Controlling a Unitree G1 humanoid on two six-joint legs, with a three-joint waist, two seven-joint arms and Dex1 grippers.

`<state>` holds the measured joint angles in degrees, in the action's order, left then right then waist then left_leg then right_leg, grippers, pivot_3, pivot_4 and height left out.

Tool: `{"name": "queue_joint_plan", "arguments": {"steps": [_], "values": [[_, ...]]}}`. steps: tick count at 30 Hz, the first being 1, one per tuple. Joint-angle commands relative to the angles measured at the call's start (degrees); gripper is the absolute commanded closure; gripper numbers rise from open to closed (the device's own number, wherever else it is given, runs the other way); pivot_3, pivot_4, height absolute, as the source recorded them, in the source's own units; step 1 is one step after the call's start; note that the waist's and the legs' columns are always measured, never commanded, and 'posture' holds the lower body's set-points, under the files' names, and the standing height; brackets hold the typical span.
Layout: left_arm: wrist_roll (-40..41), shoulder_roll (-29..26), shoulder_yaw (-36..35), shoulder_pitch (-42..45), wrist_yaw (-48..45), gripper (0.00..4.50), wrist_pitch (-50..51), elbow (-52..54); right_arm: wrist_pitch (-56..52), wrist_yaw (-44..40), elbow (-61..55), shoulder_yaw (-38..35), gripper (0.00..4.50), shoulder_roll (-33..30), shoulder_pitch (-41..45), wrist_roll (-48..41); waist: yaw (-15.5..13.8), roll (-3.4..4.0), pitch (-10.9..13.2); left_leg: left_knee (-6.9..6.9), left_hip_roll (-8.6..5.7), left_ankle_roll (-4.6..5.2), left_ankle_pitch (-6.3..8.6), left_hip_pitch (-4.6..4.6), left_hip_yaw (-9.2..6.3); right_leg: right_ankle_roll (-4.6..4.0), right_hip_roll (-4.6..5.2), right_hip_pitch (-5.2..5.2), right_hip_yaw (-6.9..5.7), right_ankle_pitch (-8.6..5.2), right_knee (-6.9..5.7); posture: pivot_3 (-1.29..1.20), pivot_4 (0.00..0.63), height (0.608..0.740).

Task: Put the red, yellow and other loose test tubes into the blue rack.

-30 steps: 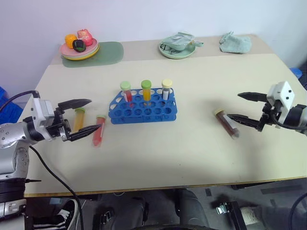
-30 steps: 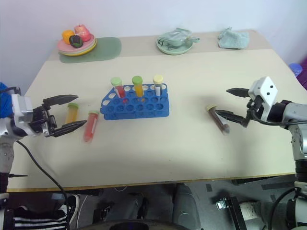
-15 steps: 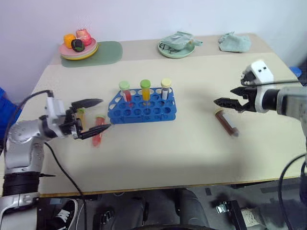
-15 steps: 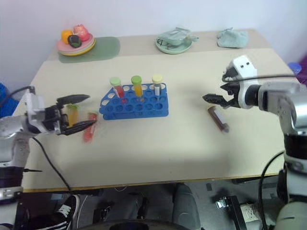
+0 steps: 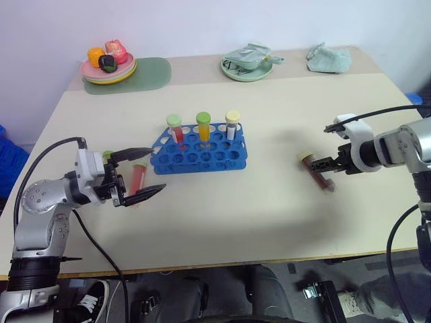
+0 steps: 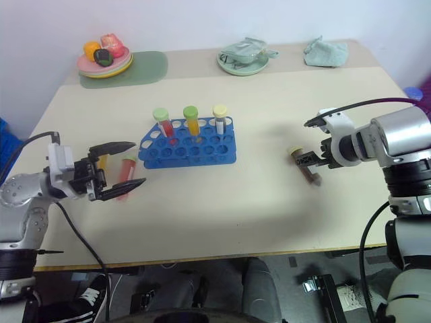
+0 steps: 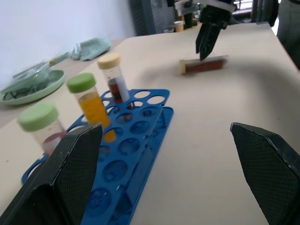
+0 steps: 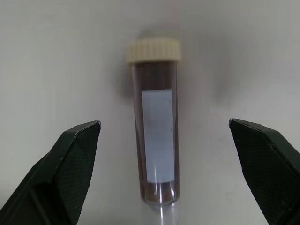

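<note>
The blue rack (image 5: 200, 153) stands mid-table with three capped tubes upright in its back row. A red tube (image 5: 139, 179) lies left of it, showing between the fingers of my open left gripper (image 5: 156, 171), which points level toward the rack. The yellow tube (image 6: 102, 162) lies just behind that gripper, partly hidden. On the right a brown tube with a cream cap (image 5: 316, 170) lies flat. My right gripper (image 5: 328, 163) points down over it, open; in the right wrist view its fingers (image 8: 61, 173) straddle the tube (image 8: 157, 126) without touching.
At the back left a plate of toy food (image 5: 110, 64) sits on a green mat (image 5: 149, 73). A green dish with crumpled wrap (image 5: 248, 64) and a green cloth (image 5: 330, 59) lie along the back edge. A black cable (image 5: 377, 113) arcs over the right arm.
My right gripper has tipped from level to pointing down and sunk over the brown tube. My left gripper has moved right, over the red tube, closer to the rack.
</note>
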<state>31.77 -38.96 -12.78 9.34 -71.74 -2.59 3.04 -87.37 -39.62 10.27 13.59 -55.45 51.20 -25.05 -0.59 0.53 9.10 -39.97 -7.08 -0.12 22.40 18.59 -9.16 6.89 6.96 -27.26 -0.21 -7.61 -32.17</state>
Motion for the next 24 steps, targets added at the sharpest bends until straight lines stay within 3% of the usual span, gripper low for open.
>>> {"name": "queue_joint_plan", "arguments": {"steps": [1,18,20,24], "values": [[0.8,-0.38,-1.29,-0.92,1.36,0.06,0.43,2.78,-1.44,-1.31,-1.72,2.0,0.0,-0.94,1.61,-0.2,-0.09,0.0,0.0,0.0,0.0,0.0,0.0,0.0,0.01,0.0,-0.01,0.0,0.0,0.0,0.0,0.0,0.15,0.74],[1.68,-0.28,-1.87,-5.91,5.25,0.06,1.58,9.05,-1.4,1.39,1.75,5.04,0.0,3.22,1.93,3.94,-0.13,0.0,0.0,-0.01,-0.01,0.0,0.0,0.01,0.09,0.0,-0.01,0.01,0.0,0.01,0.01,0.0,0.15,0.74],[1.78,-0.35,-1.88,-6.09,5.53,0.0,1.75,9.41,-0.9,1.62,2.12,5.13,0.54,3.38,1.75,4.33,-0.12,0.0,0.0,-0.01,-0.01,0.0,0.0,0.01,0.1,0.0,-0.01,0.01,0.0,0.01,0.01,0.0,0.15,0.74],[1.93,-0.41,-1.87,-6.33,5.9,0.0,1.92,9.73,-0.31,1.54,2.57,5.55,2.19,3.73,1.37,4.58,-0.16,0.0,0.0,-0.01,-0.01,0.0,0.0,0.01,0.1,0.0,-0.01,0.01,0.0,0.01,0.01,0.0,0.15,0.74]]}}
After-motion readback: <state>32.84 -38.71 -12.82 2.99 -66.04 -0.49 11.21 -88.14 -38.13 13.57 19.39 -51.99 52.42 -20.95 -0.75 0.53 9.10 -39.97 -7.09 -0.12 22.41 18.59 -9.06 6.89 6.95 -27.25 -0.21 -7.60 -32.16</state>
